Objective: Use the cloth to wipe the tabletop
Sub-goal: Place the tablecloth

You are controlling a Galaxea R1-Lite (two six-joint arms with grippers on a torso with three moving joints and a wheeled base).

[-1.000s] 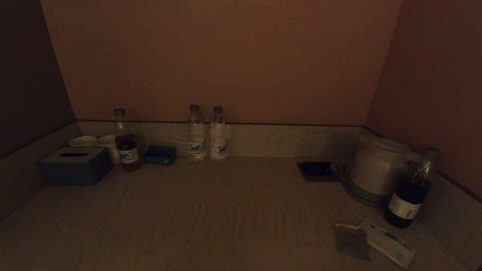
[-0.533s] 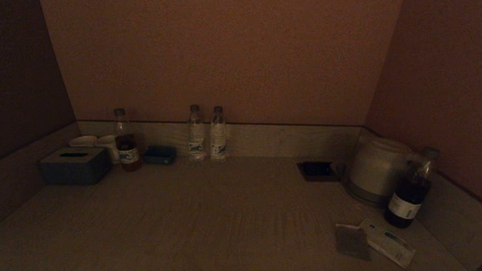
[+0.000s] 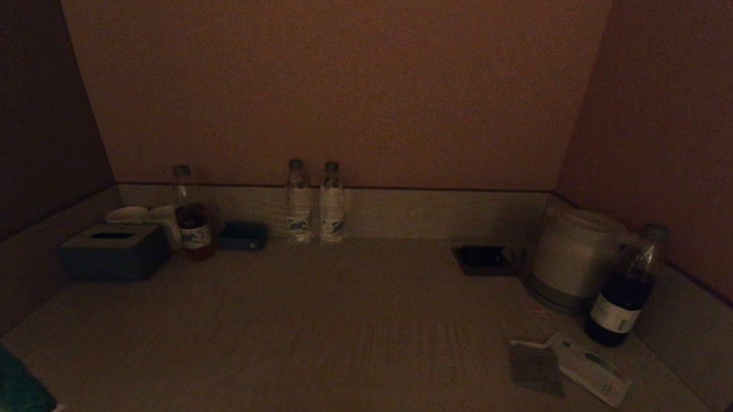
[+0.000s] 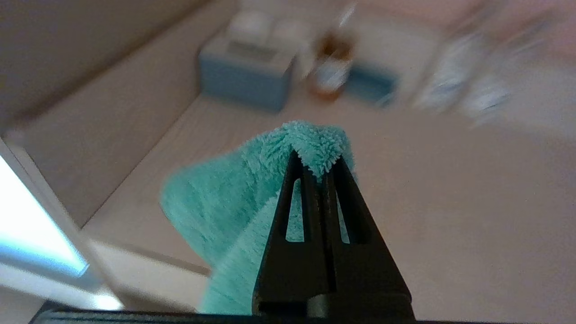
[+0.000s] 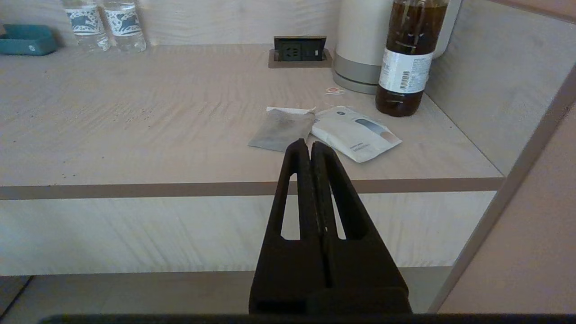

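While the head camera looks over the dim tabletop (image 3: pixel 337 339), the cloth (image 3: pixel 3 382) shows only as a teal patch at the near left corner, probably above the surface. From the left wrist, the left gripper (image 4: pixel 318 164) pinches a fold of the cloth (image 4: pixel 225 202), with a blue tissue box (image 4: pixel 245 74) blurred beyond. From the right wrist, the right gripper (image 5: pixel 310 148) is pressed together, empty, before the table's front edge, near a grey sachet (image 5: pixel 279 130).
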